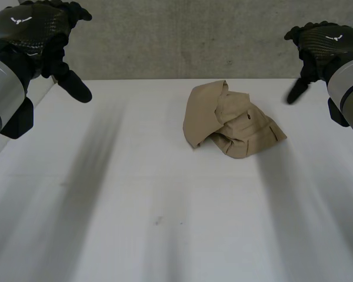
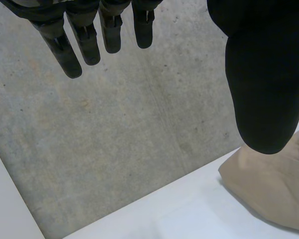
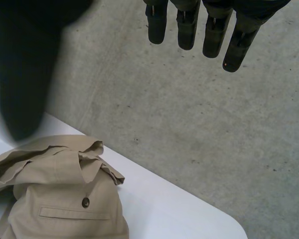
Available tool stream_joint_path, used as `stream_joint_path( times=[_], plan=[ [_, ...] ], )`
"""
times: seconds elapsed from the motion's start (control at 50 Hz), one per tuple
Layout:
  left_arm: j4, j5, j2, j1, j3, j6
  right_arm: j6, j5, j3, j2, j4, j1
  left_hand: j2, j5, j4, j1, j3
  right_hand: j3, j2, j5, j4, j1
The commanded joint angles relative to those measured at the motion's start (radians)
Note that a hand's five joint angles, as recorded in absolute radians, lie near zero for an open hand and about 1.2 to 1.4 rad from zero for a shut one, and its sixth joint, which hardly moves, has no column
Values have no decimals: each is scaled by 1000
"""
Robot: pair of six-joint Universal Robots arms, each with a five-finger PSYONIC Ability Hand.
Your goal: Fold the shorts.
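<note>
The shorts point(image 1: 232, 120) lie in a crumpled tan heap on the white table point(image 1: 165, 211). In the head view the heap sits right of the table's middle and toward the far edge. One flap stands up at the far side, and a flatter panel spreads toward the robot's right.

**Left hand.** The left hand point(image 1: 32, 32) hangs off the table's far left corner, well apart from the shorts. It touches neither cloth nor table.
- In the left wrist view its fingers point(image 2: 87, 45) are straight and lie side by side. The thumb point(image 2: 261, 89) stands well away from them.
- Nothing lies between fingers and thumb, so the hand is spread and empty.
- In that view an edge of the shorts shows on the table beyond the thumb's tip. The concrete surface point(image 2: 129, 129) shows beyond the fingertips.

**Right hand.** The right hand point(image 1: 325, 44) hangs off the far right corner. It is nearer the shorts than the left hand is, and apart from them.
- In the right wrist view its fingers point(image 3: 214, 35) are straight and close together. The thumb point(image 3: 22, 74) is held wide of them.
- The hand is spread and holds nothing.
- In that view the shorts lie on the table on the thumb's side, clear of the fingertips.
- A dark button point(image 3: 85, 201) shows on the cloth, with a slit pocket point(image 3: 74, 214) just beside it. A loose fold is turned over beside the button.

Neither hand is in contact with the shorts, which lie between the two hands, closer to the right.
</note>
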Motion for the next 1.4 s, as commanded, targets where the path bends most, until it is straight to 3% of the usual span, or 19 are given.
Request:
stream_joint_path(
  times=[0.02,0.18,0.26,0.34,0.44,0.58,0.62,0.64,0.66,0.78,0.96,1.12,1.16,1.18,1.22,1.4],
  plan=[
    [35,5,-3,2,-25,-1,-31,-36,10,18,-12,9,-31,-47,-29,-20,-40,30,-48,-68,-35,36],
    [116,5,-2,-1,-55,9,-74,-134,-75,252,-14,3,-31,-47,-29,-20,-40,30,-48,-68,-35,36],
    [122,5,-3,-1,-58,9,20,-182,-196,421,-15,-4,-31,-47,-29,-20,-40,30,-48,-68,-35,36],
    [125,7,-14,-2,-57,11,214,-216,-361,608,-30,-7,-31,-47,-29,-20,-40,30,-48,-68,-35,36],
    [128,5,-29,-1,-55,11,336,-205,-513,771,-30,-9,-31,-47,-29,-20,-40,30,-48,-68,-35,36],
    [144,4,-48,-1,-57,11,351,-182,-647,889,-29,6,-31,-47,-29,-20,-40,30,-48,-68,-35,36],
    [147,4,-49,-1,-57,11,350,-182,-659,891,-27,8,-31,-47,-29,-20,-40,475,397,377,410,481],
    [148,4,-51,-1,-57,11,342,-187,-661,886,-24,9,-31,-47,-29,-20,-40,1103,1024,1004,1037,1108],
    [148,4,-54,-1,-57,11,333,-193,-661,882,-20,14,-31,-47,-29,-20,-40,1250,1172,1152,1185,1256],
    [147,2,-52,1,-57,11,154,-228,-571,725,-11,60,-31,-47,-29,-20,-40,1252,1173,1154,1187,1257],
    [145,1,-37,2,-58,11,-339,-386,-24,322,43,201,-31,-47,-29,-20,-40,1252,1173,1154,1187,1257],
    [144,-1,-34,-6,-63,9,-630,-429,344,173,-41,394,-31,-47,-29,-20,-40,1252,1173,1154,1187,1257],
    [144,-1,-34,-6,-68,9,-698,-420,382,161,-66,417,-31,-47,-29,-20,-40,885,807,787,820,891],
    [144,-1,-34,-7,-72,9,-744,-412,408,147,-87,431,-31,-47,-29,-20,-40,403,325,305,338,409],
    [144,-2,-36,-10,-89,8,-772,-395,425,125,-107,428,-31,-47,-29,-20,-40,62,-16,-36,-3,68],
    [145,-32,-31,-70,-154,-1,-531,-319,448,-94,-136,347,-31,-47,-29,-20,-40,30,-48,-68,-35,36]
  ],
)
